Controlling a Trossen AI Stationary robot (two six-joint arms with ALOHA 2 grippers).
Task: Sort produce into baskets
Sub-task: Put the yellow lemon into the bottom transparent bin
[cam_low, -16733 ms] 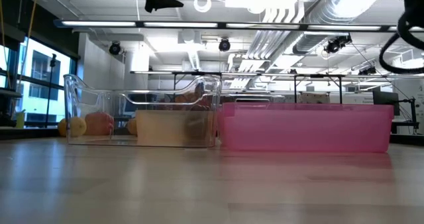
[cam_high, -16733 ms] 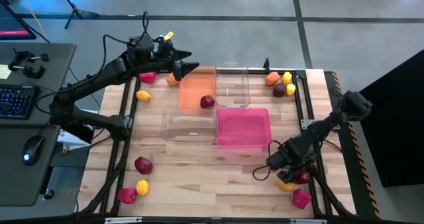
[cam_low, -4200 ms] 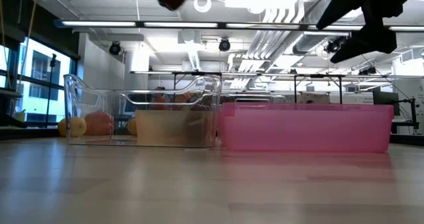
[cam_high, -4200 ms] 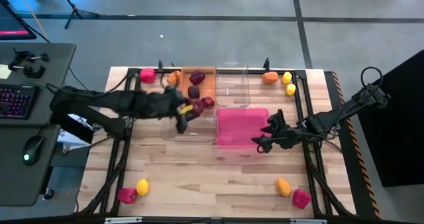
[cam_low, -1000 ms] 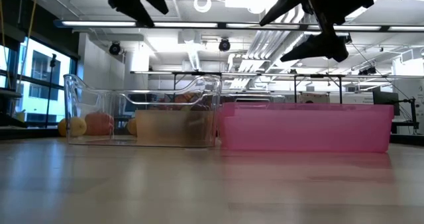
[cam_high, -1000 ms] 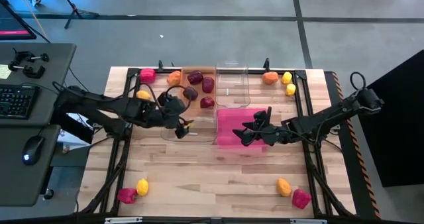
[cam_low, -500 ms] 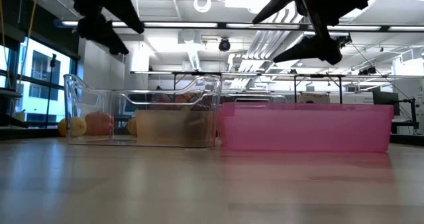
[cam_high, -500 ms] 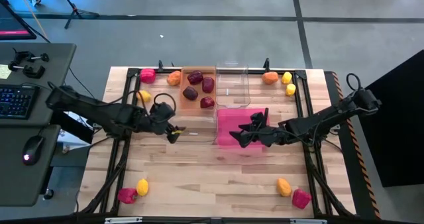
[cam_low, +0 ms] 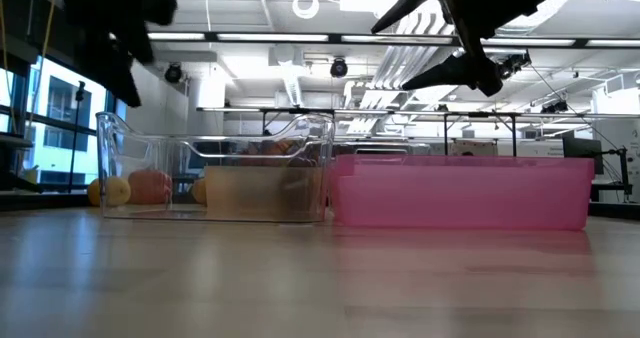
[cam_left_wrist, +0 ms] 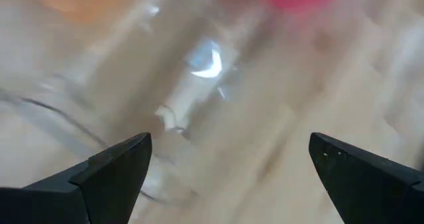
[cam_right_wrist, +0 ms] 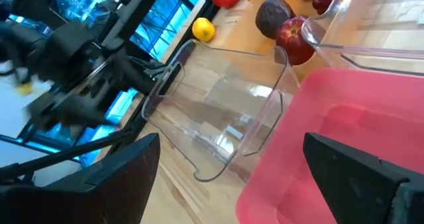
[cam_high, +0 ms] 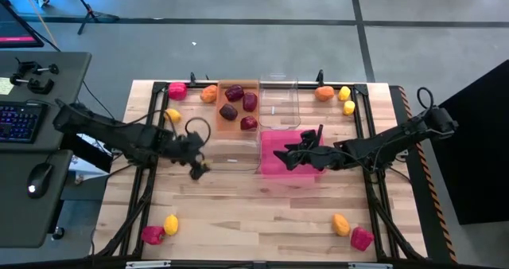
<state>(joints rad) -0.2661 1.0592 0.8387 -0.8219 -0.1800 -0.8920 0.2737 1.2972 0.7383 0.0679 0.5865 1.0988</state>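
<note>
Risk first: left gripper point(cam_high: 197, 168), fingers wide and empty, hangs just beside the near clear bin's point(cam_high: 231, 153) left wall and could clip it in a fast swing. Right gripper point(cam_high: 288, 157), also spread wide and empty, hovers over the pink bin point(cam_high: 269, 167), whose rim it could catch.

Counts, left to right on the desk point(cam_high: 254, 213):
- far-left: pink-red, yellow, orange, 1 each
- near-left: 1 pink-red, 1 yellow
- orange bin point(cam_high: 237, 126): 4 maroon
- far clear bin point(cam_high: 279, 110): 0
- far-right: 1 orange, 2 yellow
- near-right: 1 orange, 1 pink-red
</note>
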